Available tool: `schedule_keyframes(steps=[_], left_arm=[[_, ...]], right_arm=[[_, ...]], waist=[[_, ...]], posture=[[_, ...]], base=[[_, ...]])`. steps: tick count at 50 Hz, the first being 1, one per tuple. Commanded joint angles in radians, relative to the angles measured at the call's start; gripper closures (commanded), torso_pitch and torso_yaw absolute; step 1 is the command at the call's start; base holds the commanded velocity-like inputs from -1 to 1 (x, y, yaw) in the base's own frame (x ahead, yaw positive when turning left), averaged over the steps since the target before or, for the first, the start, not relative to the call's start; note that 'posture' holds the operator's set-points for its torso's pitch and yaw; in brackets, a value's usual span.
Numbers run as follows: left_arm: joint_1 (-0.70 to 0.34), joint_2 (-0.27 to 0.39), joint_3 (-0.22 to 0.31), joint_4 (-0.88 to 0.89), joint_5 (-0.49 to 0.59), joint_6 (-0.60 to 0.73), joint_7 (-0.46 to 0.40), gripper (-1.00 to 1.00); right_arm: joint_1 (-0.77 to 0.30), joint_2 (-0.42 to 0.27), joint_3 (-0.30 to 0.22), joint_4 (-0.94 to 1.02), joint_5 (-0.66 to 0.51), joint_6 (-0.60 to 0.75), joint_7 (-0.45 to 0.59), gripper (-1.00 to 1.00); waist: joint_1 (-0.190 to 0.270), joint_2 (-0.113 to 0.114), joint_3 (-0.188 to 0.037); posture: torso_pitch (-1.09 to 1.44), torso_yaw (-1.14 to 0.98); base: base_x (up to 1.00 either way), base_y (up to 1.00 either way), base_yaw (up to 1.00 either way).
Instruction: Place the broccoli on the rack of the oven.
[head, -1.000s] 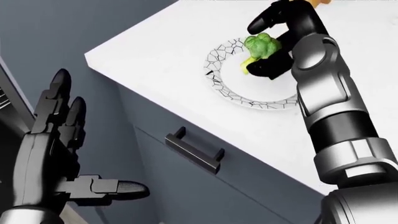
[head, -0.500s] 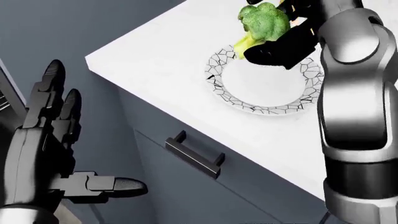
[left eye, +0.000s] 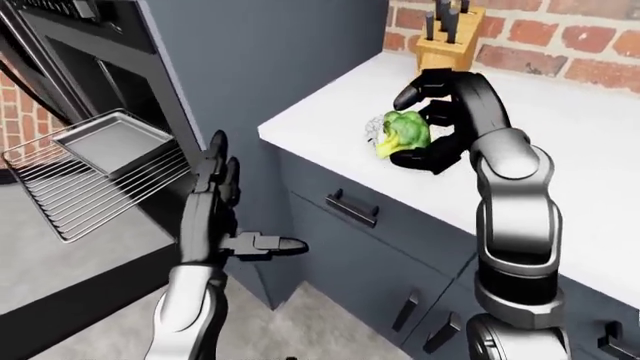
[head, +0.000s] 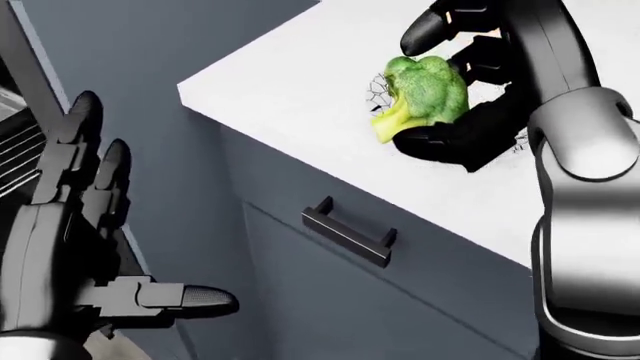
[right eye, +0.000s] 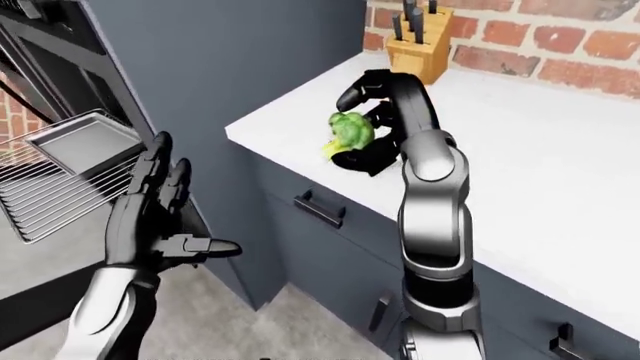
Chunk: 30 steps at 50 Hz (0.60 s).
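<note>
Green broccoli (head: 424, 95) sits gripped in the right hand (head: 478, 90) above the counter (left eye: 560, 142), the left hand (left eye: 215, 217) spread empty, while the pulled-out rack (left eye: 85, 187) waits far left, holding a metal tray.

The right hand (head: 455, 90), fingers closed round the broccoli (head: 420, 94), now carries it clear of the patterned plate (head: 378, 91) and out toward the worktop (head: 300, 82) edge; a second ago it was just gripping it on the plate. The plate is now mostly hidden behind hand and broccoli. The head view has shifted, the worktop corner sitting further right.
</note>
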Motion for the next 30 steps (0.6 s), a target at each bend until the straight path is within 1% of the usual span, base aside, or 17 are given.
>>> schedule_keyframes(steps=[1, 2, 5, 7, 9, 12, 15, 16, 18, 19, 20, 21, 22, 24, 26, 28, 30], left_arm=[[-0.024, 0.006, 0.006, -0.054, -0.001, -0.019, 0.004, -1.00], [-0.024, 0.006, 0.007, -0.055, -0.001, -0.018, 0.005, -1.00], [-0.008, 0.003, 0.001, -0.046, 0.001, -0.038, 0.003, -1.00], [-0.015, 0.004, 0.005, -0.054, -0.002, -0.025, 0.005, -1.00], [-0.019, 0.005, 0.003, -0.060, -0.001, -0.016, 0.006, -1.00], [-0.018, 0.005, 0.004, -0.062, -0.001, -0.015, 0.005, -1.00], [-0.018, 0.006, 0.008, -0.058, -0.002, -0.019, 0.004, -1.00], [-0.020, 0.006, 0.007, -0.059, -0.002, -0.017, 0.004, -1.00], [-0.023, 0.008, 0.005, -0.059, 0.000, -0.014, 0.004, -1.00], [-0.025, 0.008, 0.006, -0.061, 0.000, -0.010, 0.003, -1.00], [-0.028, 0.009, 0.007, -0.061, -0.001, -0.008, 0.003, -1.00], [-0.030, 0.009, 0.007, -0.065, 0.000, -0.003, 0.004, -1.00], [-0.032, 0.008, 0.008, -0.069, -0.001, 0.002, 0.005, -1.00], [-0.032, 0.008, 0.008, -0.069, -0.001, 0.002, 0.005, -1.00], [-0.031, 0.008, 0.008, -0.070, -0.001, 0.002, 0.005, -1.00], [-0.031, 0.008, 0.008, -0.071, -0.001, 0.002, 0.005, -1.00], [-0.030, 0.008, 0.008, -0.068, -0.001, -0.001, 0.004, -1.00]], right_arm=[[-0.046, -0.003, 0.002, -0.051, -0.006, -0.033, 0.009, 1.00], [-0.047, -0.002, 0.001, -0.052, -0.007, -0.037, 0.012, 1.00], [-0.046, -0.006, 0.002, -0.053, -0.020, -0.052, 0.028, 1.00], [-0.051, -0.005, 0.002, -0.058, -0.029, -0.051, 0.034, 1.00], [-0.053, -0.003, 0.002, -0.061, -0.032, -0.052, 0.038, 1.00], [-0.048, -0.001, 0.001, -0.064, -0.036, -0.055, 0.041, 1.00], [-0.043, 0.001, -0.001, -0.075, -0.034, -0.046, 0.049, 1.00], [-0.044, 0.000, -0.002, -0.075, -0.035, -0.046, 0.049, 1.00], [-0.043, -0.002, -0.005, -0.079, -0.034, -0.041, 0.053, 1.00], [-0.043, -0.003, -0.005, -0.086, -0.034, -0.033, 0.057, 1.00], [-0.041, -0.003, -0.006, -0.089, -0.032, -0.031, 0.060, 1.00], [-0.041, -0.003, -0.005, -0.092, -0.032, -0.028, 0.061, 1.00], [-0.041, -0.004, -0.002, -0.097, -0.033, -0.023, 0.065, 1.00], [-0.039, -0.004, -0.001, -0.103, -0.035, -0.018, 0.070, 1.00], [-0.035, -0.003, 0.001, -0.109, -0.037, -0.016, 0.073, 1.00], [-0.032, -0.001, 0.000, -0.109, -0.037, -0.017, 0.073, 1.00], [-0.027, 0.001, 0.000, -0.111, -0.036, -0.020, 0.073, 1.00]], waist=[[0.007, -0.008, -0.023], [0.011, 0.000, -0.023], [0.010, 0.047, -0.033], [0.023, 0.053, -0.028], [0.024, 0.057, -0.036], [0.012, 0.031, -0.033], [-0.002, 0.008, -0.004], [0.018, 0.019, 0.006], [0.028, 0.057, -0.005], [0.039, 0.046, 0.001], [0.042, 0.010, -0.001], [0.032, -0.065, -0.035], [0.044, -0.022, -0.004], [0.045, -0.026, -0.017], [0.033, -0.015, -0.010], [0.025, 0.006, 0.006], [0.019, 0.036, 0.006]], posture=[[0.00, 0.00], [0.00, 0.00], [0.00, 0.00], [0.00, 0.00], [0.00, 0.00], [0.00, 0.00], [0.00, 0.00], [0.00, 0.00], [0.00, 0.00], [0.00, 0.00], [0.00, 0.00], [0.00, 0.00], [0.00, 0.00], [0.00, 0.00], [0.00, 0.00], [0.00, 0.00], [0.00, 0.00]], base=[[-0.91, 0.34, 0.00], [-0.92, 0.34, 0.00], [-0.91, 0.39, 0.00], [-0.92, 0.45, 0.00], [-0.92, 0.51, 0.00], [-0.91, 0.52, 0.00], [-0.91, 0.72, 0.00], [-0.82, 0.00, 0.96], [-0.78, 0.00, 0.98], [-0.73, 0.00, 1.00], [-0.71, 0.00, 1.00], [-0.69, 0.00, 1.00], [-0.66, 0.00, 1.00], [-0.61, 0.00, 1.00], [-0.53, 0.00, 1.00], [-0.48, 0.00, 1.00], [-0.45, 0.00, 1.00]])
